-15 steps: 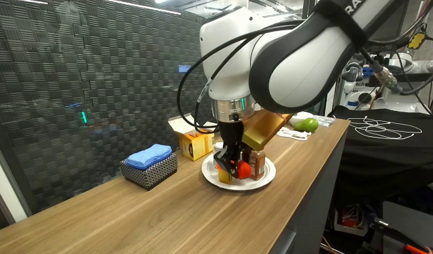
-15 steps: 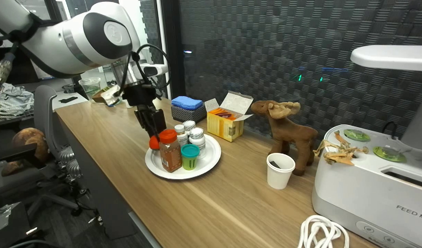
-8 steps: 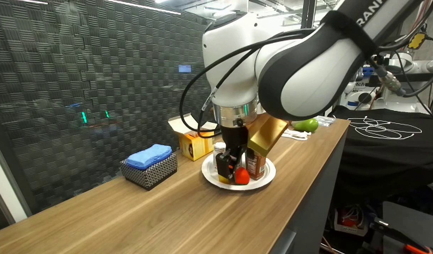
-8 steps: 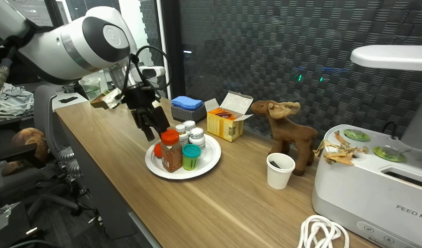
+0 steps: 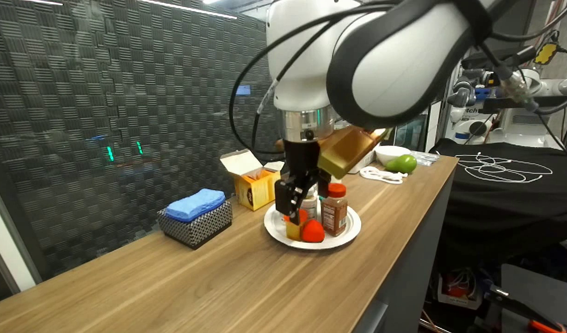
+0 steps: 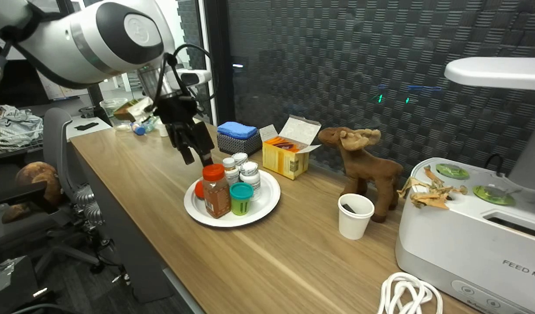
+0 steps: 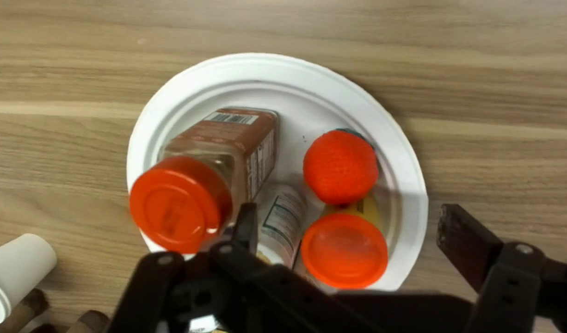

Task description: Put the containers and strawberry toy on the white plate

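Claw (image 7: 348, 217) wide, nothing in it, above the plate (image 7: 274, 64). Clock per wrist view: strawberry (image 7: 340, 166) on plate at approx 3 o'clock, touching orange-lid tub (image 7: 344, 252) at 5 or just beside it, can't tell. Jar (image 7: 218, 164) at 9, pill bottle (image 7: 281, 222) at 6; an exterior view has teal-lid tub (image 6: 240, 202) + more pill bottles (image 6: 251, 179) on plate. Task prob. done bar backing off. Main risk: leaving sideways. One finger (image 7: 245, 226) looks nr the jar; a swing to 9 could clip its red lid (image 7: 178, 206) & tip it, maybe w/ neighbours. Other finger (image 7: 466, 245) could snag orange-lid tub. Strawberry's roundish, so a plate knock might roll it.
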You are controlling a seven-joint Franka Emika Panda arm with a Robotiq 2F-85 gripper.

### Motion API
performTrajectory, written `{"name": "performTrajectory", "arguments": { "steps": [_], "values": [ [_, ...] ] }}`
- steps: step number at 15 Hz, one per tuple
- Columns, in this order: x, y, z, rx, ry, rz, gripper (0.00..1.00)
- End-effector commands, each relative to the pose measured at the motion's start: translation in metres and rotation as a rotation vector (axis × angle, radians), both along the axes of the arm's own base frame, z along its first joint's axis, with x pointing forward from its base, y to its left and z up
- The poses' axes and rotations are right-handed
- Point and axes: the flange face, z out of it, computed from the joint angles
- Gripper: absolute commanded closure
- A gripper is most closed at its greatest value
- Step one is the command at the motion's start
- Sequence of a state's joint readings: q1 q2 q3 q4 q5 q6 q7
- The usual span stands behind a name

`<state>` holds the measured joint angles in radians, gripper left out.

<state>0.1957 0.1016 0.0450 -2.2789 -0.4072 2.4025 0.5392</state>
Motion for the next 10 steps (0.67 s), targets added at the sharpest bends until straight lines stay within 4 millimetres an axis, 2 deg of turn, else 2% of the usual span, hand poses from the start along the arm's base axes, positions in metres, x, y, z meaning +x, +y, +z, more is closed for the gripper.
{"name": "performTrajectory", "arguments": {
  "steps": [1,3,5,6,7,8,10],
  "values": [
    [0.019,-0.009,0.063,0.105,0.037,-0.027,0.0],
    [0.035,-0.025,0.097,0.147,0.113,-0.065,0.0],
    [0.047,-0.056,0.111,0.126,0.201,-0.13,0.0],
    [0.051,-0.068,0.121,0.125,0.246,-0.152,0.0],
    [0.053,-0.081,0.14,0.129,0.276,-0.165,0.0],
    [0.055,-0.09,0.162,0.138,0.296,-0.172,0.0],
    [0.053,-0.1,0.189,0.145,0.304,-0.171,0.0]
  ]
}}
